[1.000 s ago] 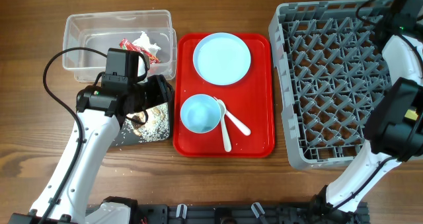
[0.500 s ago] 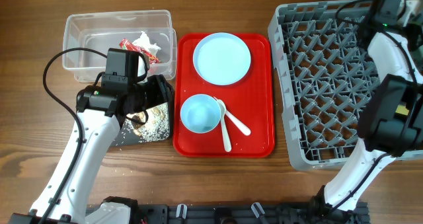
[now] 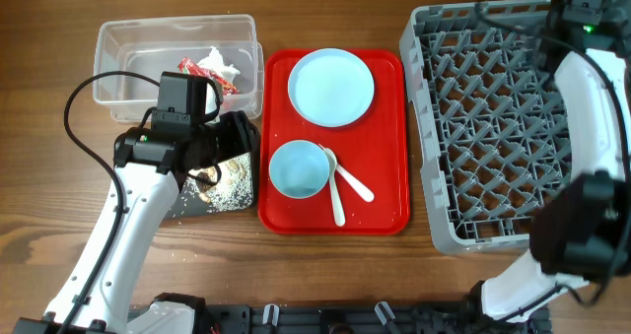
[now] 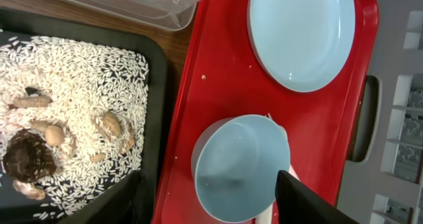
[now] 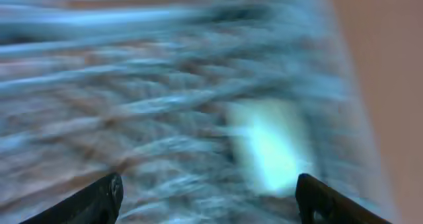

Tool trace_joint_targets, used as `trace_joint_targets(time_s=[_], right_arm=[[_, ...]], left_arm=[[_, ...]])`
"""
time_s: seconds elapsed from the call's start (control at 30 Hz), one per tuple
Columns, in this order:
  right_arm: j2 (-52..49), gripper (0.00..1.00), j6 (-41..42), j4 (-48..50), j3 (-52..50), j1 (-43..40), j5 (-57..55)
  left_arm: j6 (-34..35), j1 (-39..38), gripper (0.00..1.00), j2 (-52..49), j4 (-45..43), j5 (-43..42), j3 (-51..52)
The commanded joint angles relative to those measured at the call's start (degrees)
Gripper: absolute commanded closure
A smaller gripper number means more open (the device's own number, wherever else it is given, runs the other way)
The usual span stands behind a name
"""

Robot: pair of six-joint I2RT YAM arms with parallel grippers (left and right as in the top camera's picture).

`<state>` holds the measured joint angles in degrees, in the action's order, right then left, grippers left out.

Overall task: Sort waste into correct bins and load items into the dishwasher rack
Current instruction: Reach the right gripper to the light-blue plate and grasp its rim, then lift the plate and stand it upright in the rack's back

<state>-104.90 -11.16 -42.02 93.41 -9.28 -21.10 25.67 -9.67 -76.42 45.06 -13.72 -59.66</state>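
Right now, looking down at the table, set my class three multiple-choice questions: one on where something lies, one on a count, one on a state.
1. Where is the red wrapper?
A in the clear tub
B in the bowl
C on the plate

2. How many pale blue dishes sit on the red tray?
A one
B two
C four

3. How does the bowl stand?
A upside down
B upright and empty
C full of water

Answers:
1 A, the wrapper lies beside the white tissue inside the tub.
2 B, only the plate and the bowl are pale blue dishes there.
3 B, the left wrist view shows its bare inside facing up.
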Motion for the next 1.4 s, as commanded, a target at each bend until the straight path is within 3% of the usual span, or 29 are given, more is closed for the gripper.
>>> trace_joint_targets(time_s=[0.0, 0.1, 0.2, 0.4, 0.57, 0.77, 0.87, 0.9, 0.97, 1.03, 1.2, 1.37], right_arm=[[1.4, 0.16, 8.0, -4.2, -0.2, 6.4, 36.3], [0.2, 0.18, 12.0, -5.7, -0.2, 12.6, 39.6], [-1.8, 0.18, 13.7, -4.8, -0.2, 18.5, 34.5], [-8.4, 0.18, 21.1, -2.2, -0.2, 27.7, 18.2], [-14.5, 0.21, 28.2, -1.6, -0.2, 30.2, 15.1], [-20.2, 0.37, 35.9, -1.2, -0.2, 30.4, 15.4], [-21.7, 0.56, 35.8, -0.2, -0.2, 30.4, 18.9], [-22.0, 0.67, 35.8, -0.1, -0.2, 30.4, 19.8], [-22.6, 0.77, 35.8, -0.3, -0.2, 30.4, 21.4], [-22.7, 0.95, 36.2, -0.8, -0.2, 30.4, 22.3], [-21.0, 0.96, 36.6, -1.2, 0.9, 30.0, 21.8], [-12.4, 0.96, 33.5, -1.0, 3.3, 27.5, 15.8]], left_arm=[[0.3, 0.3, 0.32, 0.7, 1.4, 2.3, -0.8], [0.3, 0.3, 0.25, 0.7, 2.6, 3.3, -0.8], [0.3, 0.3, 0.21, 0.7, 2.8, 3.3, -0.8], [0.3, 0.3, 0.19, 0.7, 2.8, 3.3, -0.8], [0.3, 0.3, 0.19, 0.7, 2.8, 3.3, -0.8], [0.3, 0.3, 0.18, 0.7, 2.8, 3.3, -0.8], [0.3, 0.3, 0.18, 0.7, 2.8, 3.3, -0.8], [0.3, 0.3, 0.18, 0.7, 2.8, 3.3, -0.8], [0.3, 0.3, 0.18, 0.7, 2.8, 3.3, -0.8], [0.3, 0.3, 0.18, 0.7, 2.8, 3.3, -0.8], [0.3, 0.2, 0.19, 0.7, 2.8, 3.3, -0.8], [0.3, 0.3, 0.19, 0.7, 2.8, 3.3, -0.8]])
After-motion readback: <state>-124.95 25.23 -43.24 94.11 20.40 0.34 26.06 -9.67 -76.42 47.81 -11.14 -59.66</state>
